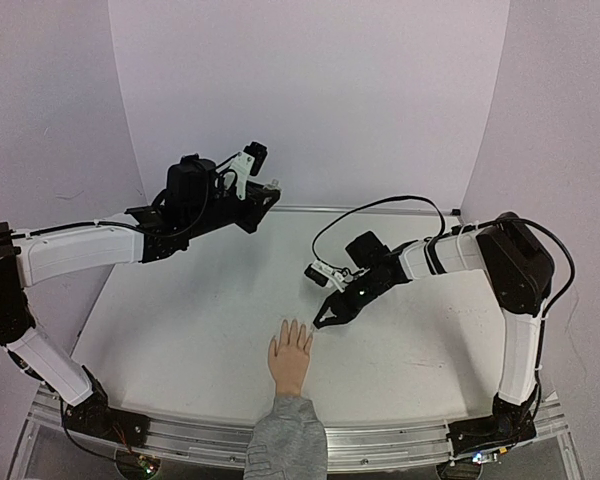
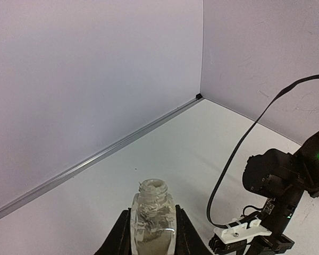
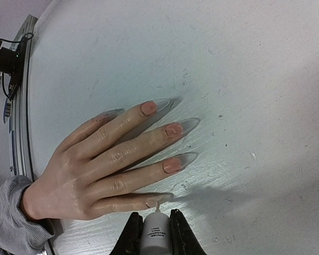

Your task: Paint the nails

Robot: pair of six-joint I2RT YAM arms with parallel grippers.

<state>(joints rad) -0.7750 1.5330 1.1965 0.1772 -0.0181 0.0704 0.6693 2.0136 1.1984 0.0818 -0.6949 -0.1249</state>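
A flesh-coloured hand (image 1: 290,355) with a grey sleeve cuff (image 1: 288,440) lies palm down at the near middle of the table. In the right wrist view the hand (image 3: 95,164) shows long pale nails (image 3: 171,164). My right gripper (image 3: 155,213) is shut on a white brush cap (image 3: 155,236). Its thin brush tip rests on the nail of the nearest finger (image 3: 155,201). In the top view the right gripper (image 1: 318,322) is at the fingertips. My left gripper (image 2: 152,212) is shut on a small clear uncapped bottle (image 2: 153,226), held up at the back left (image 1: 268,190).
White walls close the back and both sides, with a metal strip (image 2: 95,156) along the back edge. The right arm and its black cable (image 2: 287,175) show in the left wrist view. A metal rail (image 1: 400,445) runs along the near edge.
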